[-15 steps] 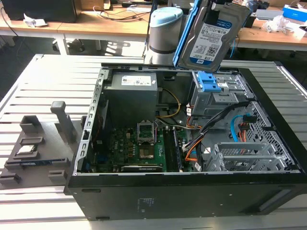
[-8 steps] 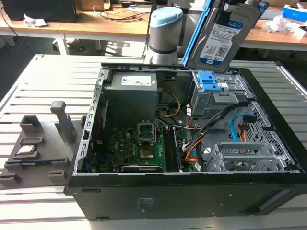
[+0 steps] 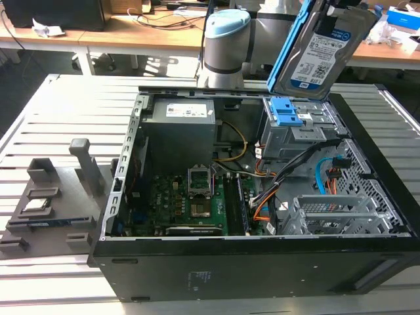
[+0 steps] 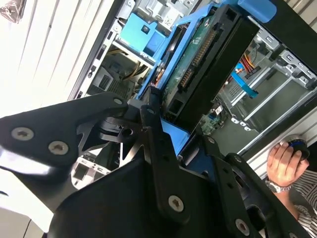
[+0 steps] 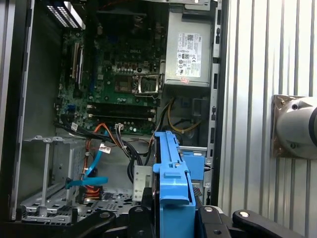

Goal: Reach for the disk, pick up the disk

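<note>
Pick-up step, by my reading already accomplished: the disk [image 3: 323, 49] hangs in the air above the open computer case [image 3: 262, 262], tilted, its labelled silver face turned toward the exterior camera and its blue bracket [image 3: 289, 46] along the edge on the exterior view's left. It is clear of the drive bay [image 3: 295, 134], where bare blue latches [image 3: 286, 110] sit with no drive between them. In the second wrist view the tool [image 4: 166, 121] has its black fingers [image 4: 153, 106] closed narrow on the near end of the disk [image 4: 198, 64], whose circuit-board underside and connector row face that camera. In the first wrist view the tool [image 5: 172, 206] clamps the blue bracket [image 5: 171, 173] edge-on from both sides, with the motherboard [image 5: 119, 74] and power supply [image 5: 190, 49] below in the case. The case lies on its side on the slatted bench [image 3: 59, 118]; a grey fixture [image 3: 49, 197] with a small chip stands close beside it on the exterior view's left. A person's hand [image 4: 285, 161] rests near the case edge. Judgement: any further motion calls for a firm grip held steady and clearance from the case rim and the loose cables [image 3: 295, 170].
</note>
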